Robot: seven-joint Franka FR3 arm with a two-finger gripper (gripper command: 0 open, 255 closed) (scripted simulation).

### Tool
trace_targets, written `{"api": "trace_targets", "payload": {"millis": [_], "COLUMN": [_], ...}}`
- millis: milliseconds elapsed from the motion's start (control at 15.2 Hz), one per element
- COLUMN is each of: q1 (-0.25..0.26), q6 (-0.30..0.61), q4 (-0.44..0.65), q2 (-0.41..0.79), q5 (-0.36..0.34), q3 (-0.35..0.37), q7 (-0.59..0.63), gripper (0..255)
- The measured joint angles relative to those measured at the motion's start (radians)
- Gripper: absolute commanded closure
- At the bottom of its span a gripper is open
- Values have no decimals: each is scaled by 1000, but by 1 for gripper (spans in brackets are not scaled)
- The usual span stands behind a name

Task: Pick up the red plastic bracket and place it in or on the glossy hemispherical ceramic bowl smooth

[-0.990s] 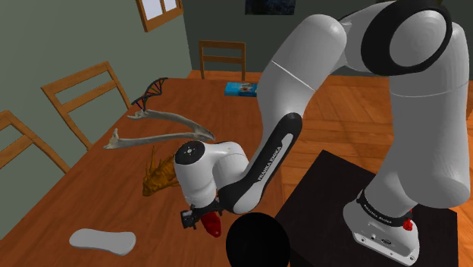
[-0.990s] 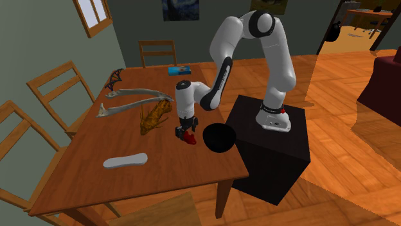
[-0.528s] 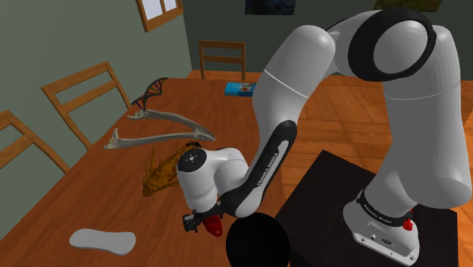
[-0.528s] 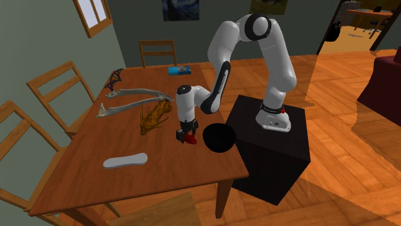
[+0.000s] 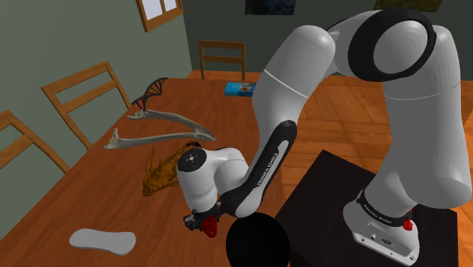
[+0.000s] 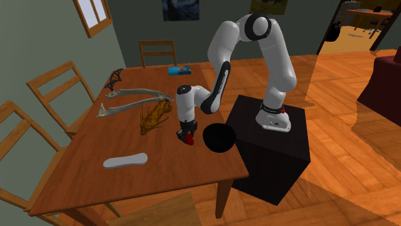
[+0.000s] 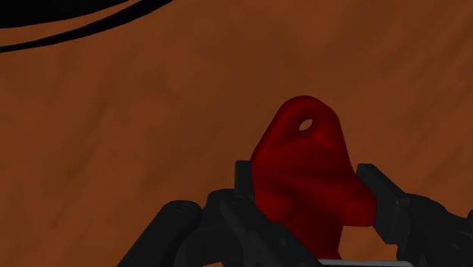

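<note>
A dark red bracket [image 7: 307, 171] with a small hole near its tip lies on the brown wooden table [image 5: 91, 205]. My black gripper [image 7: 307, 180] is down over it, and the two fingers press against its sides. From the shoulder view the bracket [image 5: 210, 225] peeks out under the gripper [image 5: 203, 222], close to the table's near edge. The bowl [image 5: 258, 241] is drawn glossy black and sits right beside the bracket, towards the stand. In the second exterior view the bracket [image 6: 188, 137] is just left of the bowl [image 6: 218, 138]. The bowl's rim [image 7: 76, 30] curves ahead of the fingers.
A brown lobster-like figure [image 5: 161, 176] lies just beyond the gripper. Pale bone-shaped pieces [image 5: 159, 136], a DNA helix model [image 5: 149, 91] and a blue book [image 5: 241, 89] sit farther back. A grey flat piece [image 5: 102, 241] rests near the front. Wooden chairs [image 5: 83, 87] line the table's far side.
The hand has sunk a little lower onto the bracket and the fingers have drawn in against it. The bracket has shifted and turned between them; the bowl stays in place.
</note>
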Motion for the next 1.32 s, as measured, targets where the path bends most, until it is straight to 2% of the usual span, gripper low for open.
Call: {"api": "trace_targets", "payload": {"millis": [462, 1320], "q1": [-3, -78], "q6": [-3, -115], "q4": [-3, -22], "q2": [-6, -150], "q5": [4, 130], "q3": [4, 105], "q7": [-2, -87], "gripper": [255, 255]}}
